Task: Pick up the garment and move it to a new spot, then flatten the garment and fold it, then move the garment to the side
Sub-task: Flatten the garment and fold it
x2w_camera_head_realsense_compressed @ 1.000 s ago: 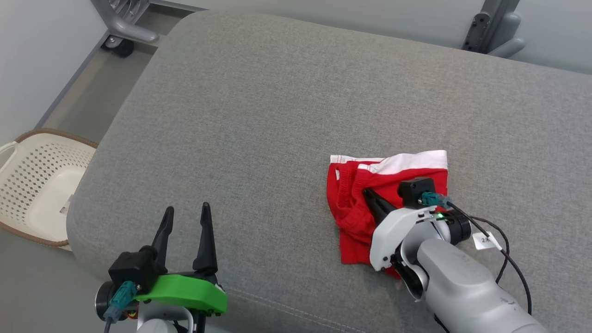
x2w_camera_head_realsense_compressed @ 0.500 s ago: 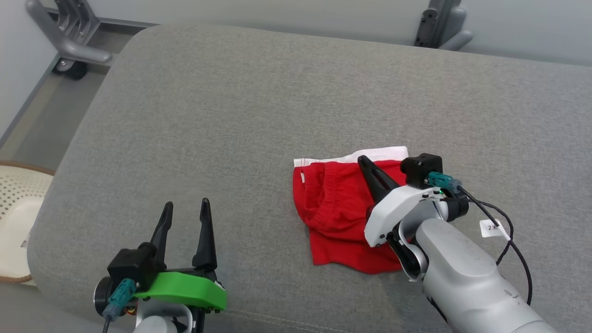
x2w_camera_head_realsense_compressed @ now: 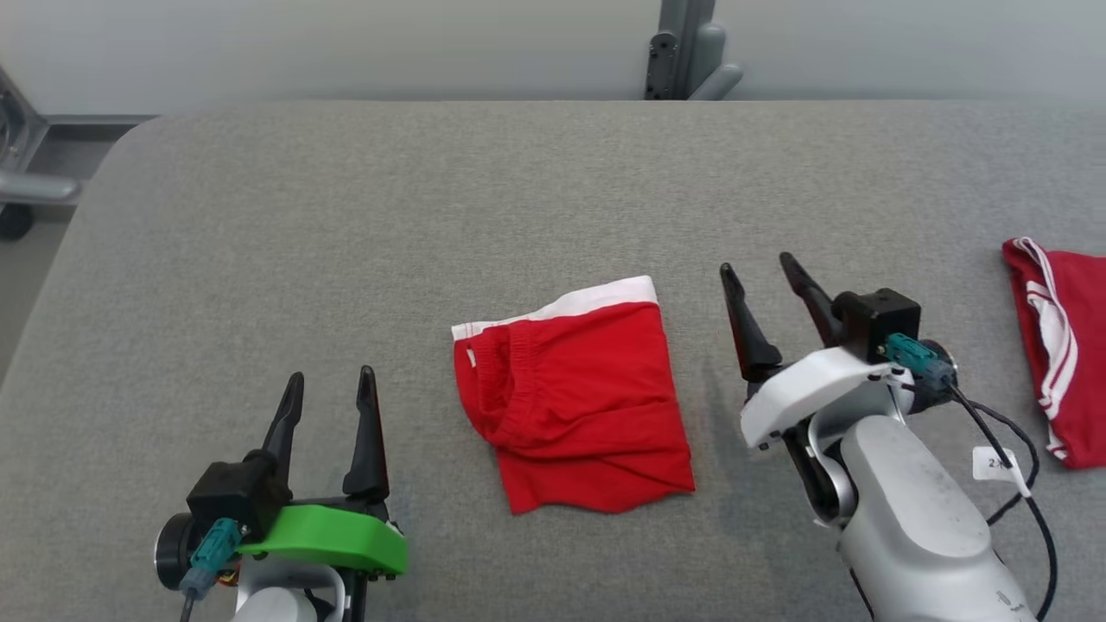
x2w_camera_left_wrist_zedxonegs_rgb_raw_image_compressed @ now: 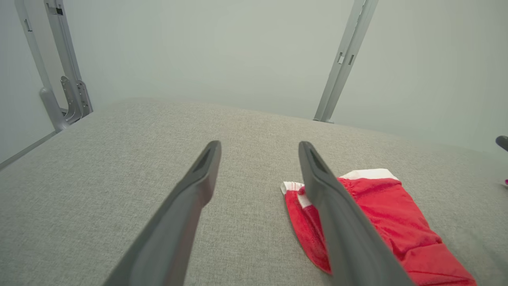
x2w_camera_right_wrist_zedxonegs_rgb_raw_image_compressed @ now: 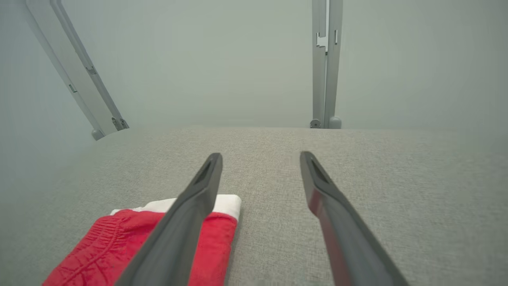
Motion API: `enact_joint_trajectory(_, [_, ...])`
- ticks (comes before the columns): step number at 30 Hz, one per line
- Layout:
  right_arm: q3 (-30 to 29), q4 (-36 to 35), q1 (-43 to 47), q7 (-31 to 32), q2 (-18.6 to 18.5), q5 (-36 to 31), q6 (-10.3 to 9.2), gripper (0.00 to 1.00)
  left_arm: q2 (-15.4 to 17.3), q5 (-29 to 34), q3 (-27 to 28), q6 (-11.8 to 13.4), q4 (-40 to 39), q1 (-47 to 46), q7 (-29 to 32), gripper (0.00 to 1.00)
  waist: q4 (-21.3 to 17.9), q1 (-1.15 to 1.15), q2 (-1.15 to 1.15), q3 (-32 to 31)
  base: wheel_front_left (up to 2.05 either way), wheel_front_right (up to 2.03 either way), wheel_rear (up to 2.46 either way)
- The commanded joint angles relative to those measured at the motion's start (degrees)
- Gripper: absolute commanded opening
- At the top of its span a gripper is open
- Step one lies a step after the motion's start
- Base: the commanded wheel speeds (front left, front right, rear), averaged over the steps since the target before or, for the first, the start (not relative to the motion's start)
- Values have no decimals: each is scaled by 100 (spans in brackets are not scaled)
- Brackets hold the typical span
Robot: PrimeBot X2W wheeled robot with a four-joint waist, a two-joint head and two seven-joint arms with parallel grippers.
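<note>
1. I have the right gripper with its two dark fingers spread wide. Between them I can see just the grey cushion, so it holds no cloth.
2. The garment (red shorts, as far as I can make out) lies on the cushion just to the left of that gripper, with a strip of bare cushion between its edge and the nearer finger.
3. Its white waistband is at the end farthest from the gripper's wrist, on the side the fingers point toward. The opposite hem is rumpled.
4. Looking along the right gripper's own fingers, I see the garment low and to the left. The left-hand finger crosses in front of it, and a corner of the waistband shows just past that finger.
5. The left gripper is also spread apart and holds nothing. The garment sits to its right and a little ahead, near but not touching.
6. From the left wrist, the right-hand finger crosses in front of the garment's near side.
7. A second red cloth with white stripes lies well off to the right of the right gripper, cut by the picture's edge.
8. A grey metal post stands ahead of the right gripper, beyond the cushion's far edge.
</note>
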Motion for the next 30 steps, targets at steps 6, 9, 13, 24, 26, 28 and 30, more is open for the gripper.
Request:
enact_joint_trajectory(6, [-815, -940, 850, -17, -11, -842, -1, 100, 156, 154, 100, 133, -36, 192, -27, 100, -548, 0, 67, -232, 0, 0, 0])
enact_joint_trajectory(9, [-1045, -1324, 1240, -17, -10, -942, -1, 100, 189, 184, 132, 180, -63, 293, -29, 100, -621, 0, 67, -282, 0, 0, 0])
enact_joint_trajectory(13, [-1162, -1789, 1748, -17, -11, -922, -1, 100, 227, 183, 220, 235, -116, 469, -32, 100, -682, 0, 67, -369, 0, 0, 0])
enact_joint_trajectory(24, [-1153, -2852, 2787, 240, -12, -594, -1, 100, 179, 272, 515, 203, -365, 1129, -33, 100, -712, 0, 67, -636, 0, 0, 0])
enact_joint_trajectory(26, [-1170, -2963, 2873, 302, -12, -581, -1, 100, 166, 321, 556, 179, -400, 1198, -32, 100, -703, 0, 67, -660, 0, 0, 0])
enact_joint_trajectory(28, [-1176, -3051, 2942, 353, -11, -552, -1, 100, 153, 361, 590, 174, -423, 1251, -32, 100, -690, 0, 67, -685, 0, 0, 0])
enact_joint_trajectory(30, [-1173, -3105, 2979, 400, -11, -549, -1, 100, 145, 395, 622, 147, -439, 1270, -33, 100, -674, 0, 67, -707, 0, 0, 0])
